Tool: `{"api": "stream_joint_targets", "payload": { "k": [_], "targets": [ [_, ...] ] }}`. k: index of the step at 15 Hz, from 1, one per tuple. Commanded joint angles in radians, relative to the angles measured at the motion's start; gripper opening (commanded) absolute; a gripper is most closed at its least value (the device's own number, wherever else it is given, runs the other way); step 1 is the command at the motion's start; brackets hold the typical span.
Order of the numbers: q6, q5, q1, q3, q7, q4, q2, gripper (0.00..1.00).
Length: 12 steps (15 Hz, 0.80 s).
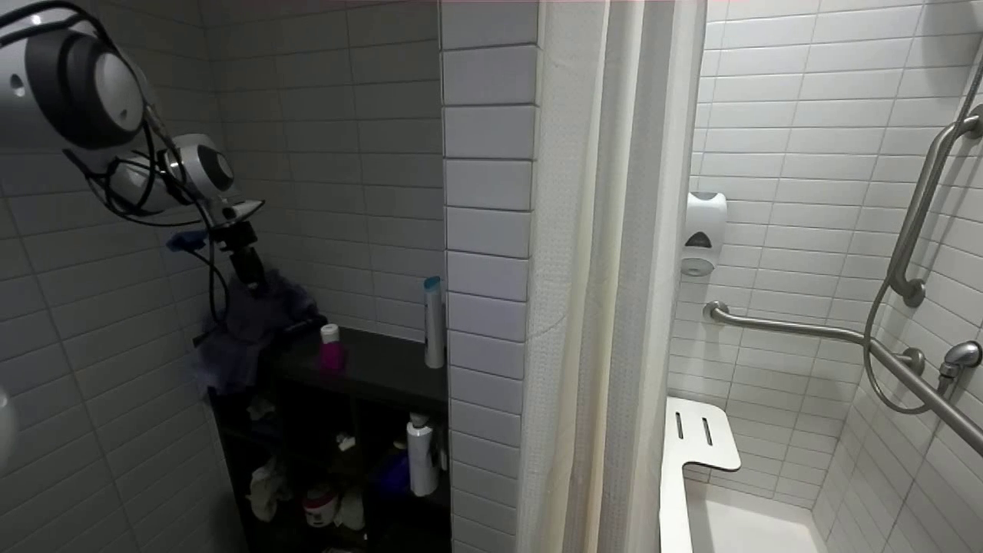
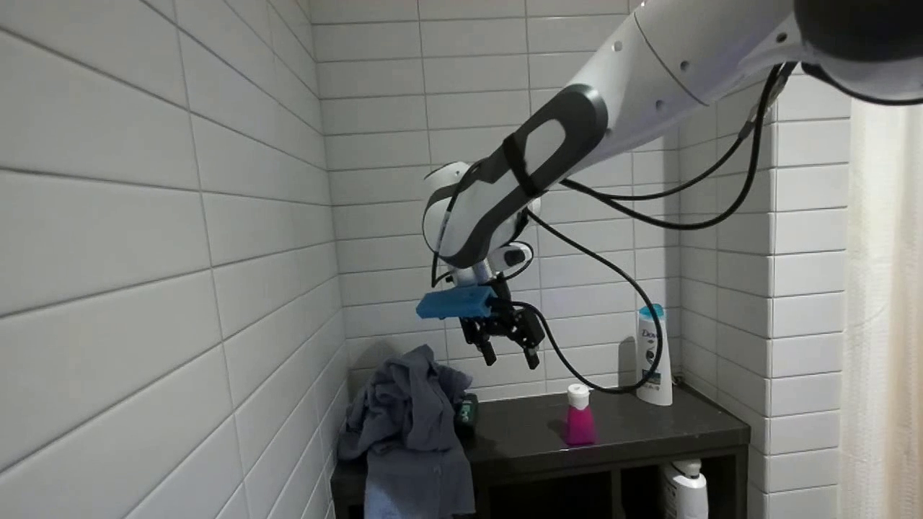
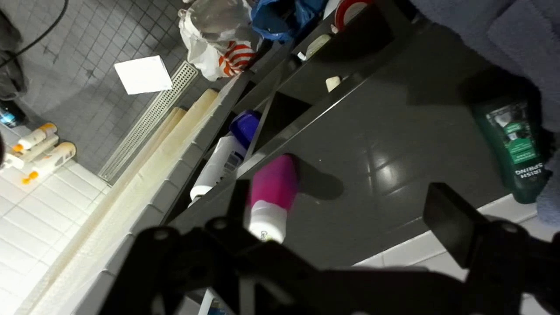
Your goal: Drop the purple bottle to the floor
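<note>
The purple bottle (image 2: pixel 580 425) is magenta with a white cap. It stands upright near the front edge of the dark shelf top (image 2: pixel 519 432). It also shows in an exterior view (image 1: pixel 332 355) and in the wrist view (image 3: pixel 276 183). My gripper (image 2: pixel 511 356) is open and empty above the shelf, higher than the bottle and off to one side of it. In the wrist view the bottle appears beside one finger, within the wide gap of the gripper (image 3: pixel 345 214), but lower down. The grey tiled floor (image 3: pixel 94 100) shows in the wrist view.
A tall white bottle with a blue cap (image 2: pixel 652 360) stands near the shelf's end by a tiled pillar (image 1: pixel 488 253). A dark green bottle (image 3: pixel 512 144) lies beside a grey-blue cloth (image 2: pixel 411 411). Bottles and bags fill cubbies below. A shower curtain (image 1: pixel 607 276) hangs past the pillar.
</note>
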Motion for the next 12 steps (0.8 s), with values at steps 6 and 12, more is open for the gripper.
{"api": "stream_joint_targets", "payload": {
  "k": [6,12],
  "targets": [
    [-0.136,0.064,0.038,-0.102,0.235,0.260,0.171,1.00],
    [-0.247,0.078,0.042,-0.103,0.319,0.388,0.265,1.00]
  ]
}}
